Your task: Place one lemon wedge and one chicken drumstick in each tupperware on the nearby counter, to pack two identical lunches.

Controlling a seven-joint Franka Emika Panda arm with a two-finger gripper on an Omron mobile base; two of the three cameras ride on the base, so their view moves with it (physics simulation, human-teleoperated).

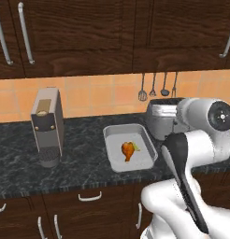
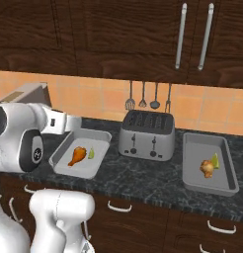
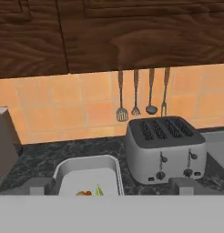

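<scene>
Even, soft rendered light, faint shadows, no glare, slightly coarse.

- The left base view looks forward and down from behind the white arm (image 1: 191,154), on its left side, at the black speckled stone counter (image 1: 23,154).
- The right base view looks the same way from the right side and reaches further right, to a second grey shallow tray (image 2: 208,163).
- The hand view is nearer and lower, and it faces the orange tiled wall (image 3: 63,104).
- All three views share the grey shallow tray with a drumstick (image 1: 129,147) (image 2: 80,153) (image 3: 89,175), the silver four-slot toaster (image 1: 160,117) (image 2: 146,134) (image 3: 165,148) and the hanging dark utensils (image 1: 158,87) (image 2: 148,97) (image 3: 142,93).
</scene>
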